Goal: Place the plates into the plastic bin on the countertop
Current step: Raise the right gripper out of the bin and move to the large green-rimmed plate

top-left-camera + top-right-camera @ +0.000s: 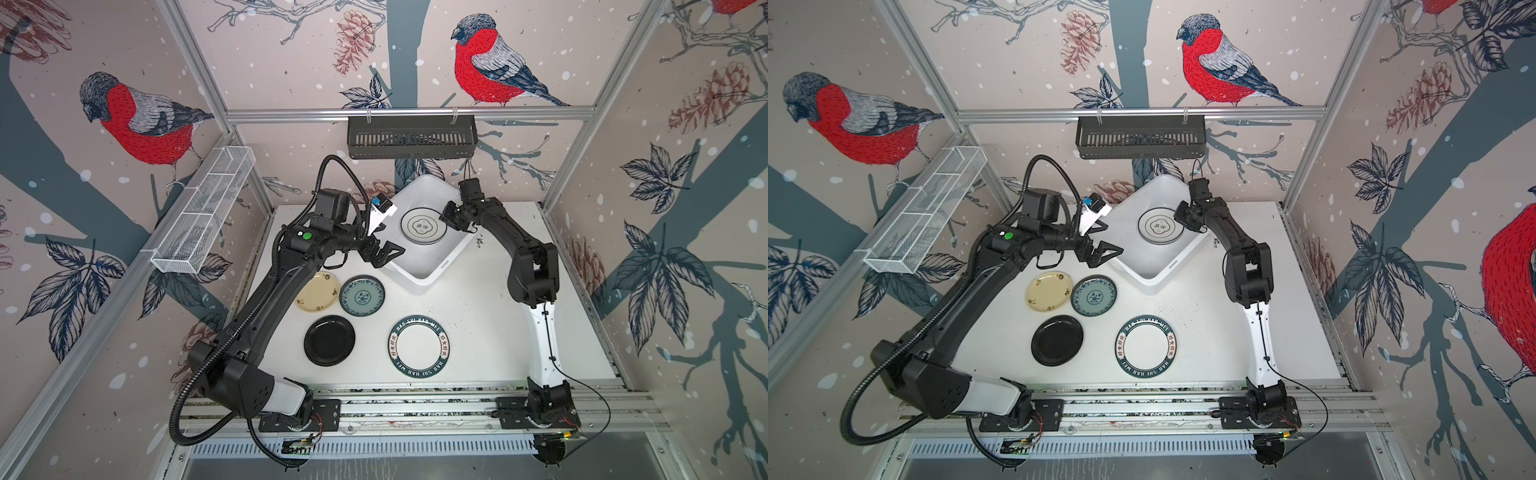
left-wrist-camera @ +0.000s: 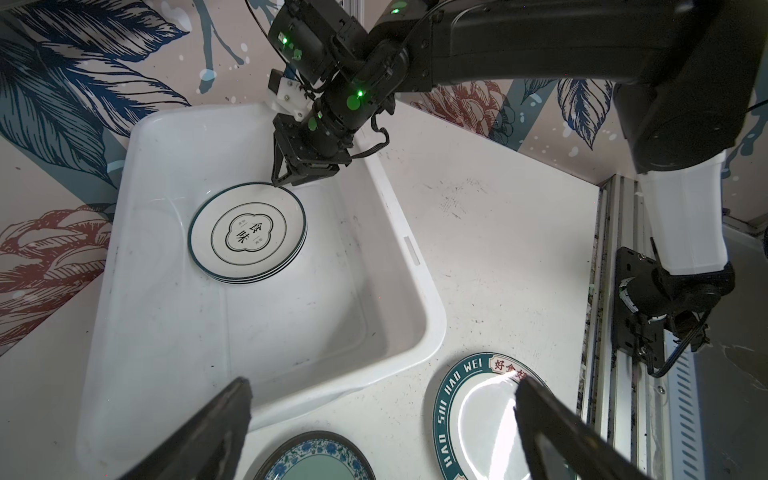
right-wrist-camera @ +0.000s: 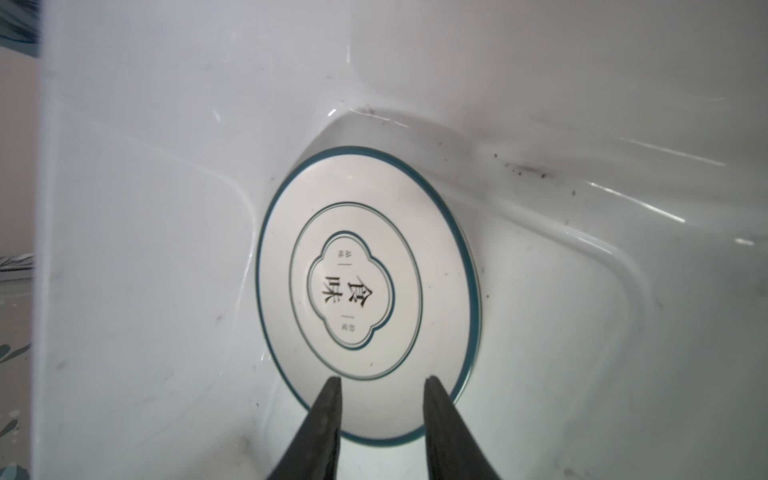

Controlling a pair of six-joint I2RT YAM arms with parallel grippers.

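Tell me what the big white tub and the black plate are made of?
The plastic bin looks like white plastic, smooth and slightly glossy; light streaks and dark scuffs show on its walls. The black plate is shiny black, with reflections on its rim; plastic or glazed ceramic, I cannot tell.

A stack of plates [image 3: 365, 291] lies in the plastic bin [image 1: 415, 266], just ahead of the jaws of the right gripper [image 3: 382, 386]. Below the jaws of the left gripper [image 1: 388, 254] sits the bin's corner, with the patterned plate [image 2: 316, 457] on the countertop [image 1: 478, 316] between them and the lettered plate [image 2: 478, 415] under one jaw.
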